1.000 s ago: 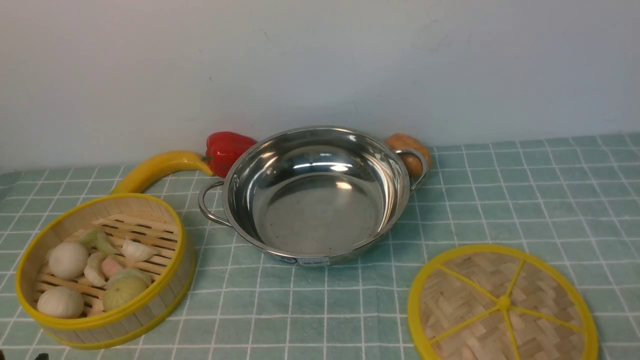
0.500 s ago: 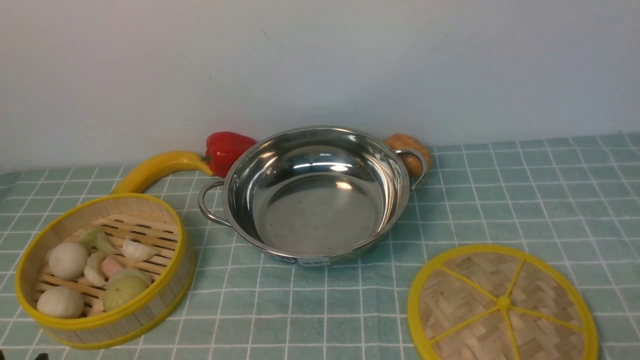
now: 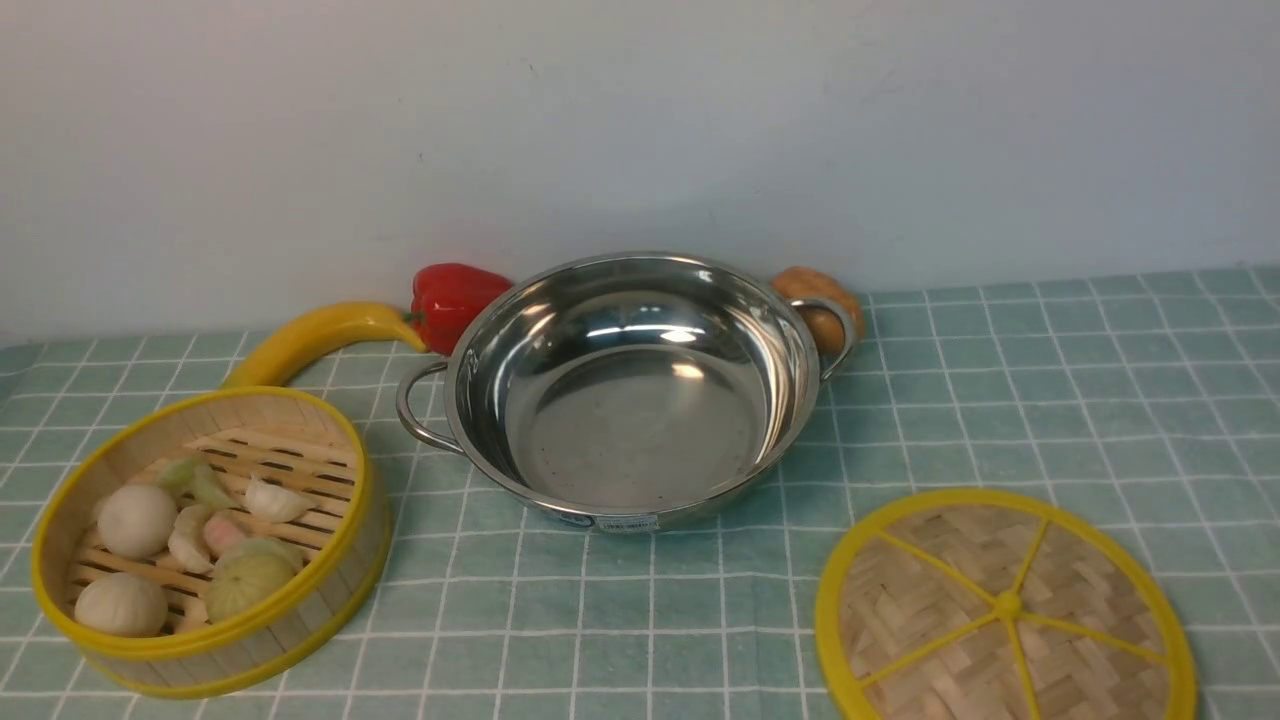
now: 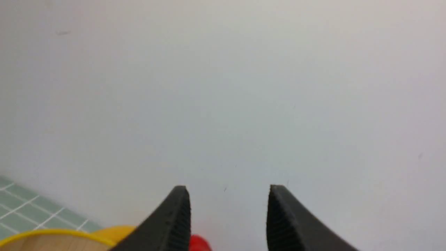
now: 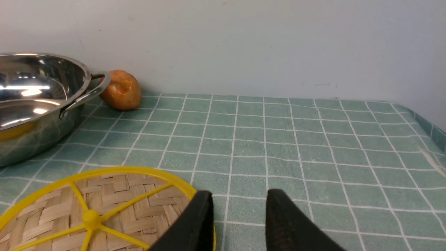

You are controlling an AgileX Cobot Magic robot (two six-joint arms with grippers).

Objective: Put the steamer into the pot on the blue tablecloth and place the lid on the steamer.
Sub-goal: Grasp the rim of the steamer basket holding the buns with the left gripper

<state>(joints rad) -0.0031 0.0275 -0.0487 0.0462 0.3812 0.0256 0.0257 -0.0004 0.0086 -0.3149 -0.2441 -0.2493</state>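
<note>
The steamer (image 3: pixel 335 560), a bamboo basket with yellow rims and garlic and other vegetables inside, sits at the front left of the blue tablecloth (image 3: pixel 1000 400). The empty steel pot (image 3: pixel 620 300) stands in the middle near the wall. The woven lid (image 3: pixel 1005 605) lies flat at the front right. Neither gripper shows in the front view. My left gripper (image 4: pixel 226 190) is open and empty, facing the wall, with the steamer's rim (image 4: pixel 41 235) just below it. My right gripper (image 5: pixel 240 193) is open and empty, hovering beside the lid (image 5: pixel 104 205), with the pot (image 5: pixel 35 104) further off.
A yellow banana (image 3: pixel 310 335) and a red pepper (image 3: pixel 455 295) lie behind the steamer, against the pot's left side. A brown potato (image 3: pixel 815 300) sits by the pot's right handle (image 3: pixel 845 330). A pale wall closes the back. The cloth's right edge (image 5: pixel 432 129) turns up against the wall.
A small dark bit at the bottom left edge of the front view has slipped out of sight. Steamer, pot and lid have not moved.
</note>
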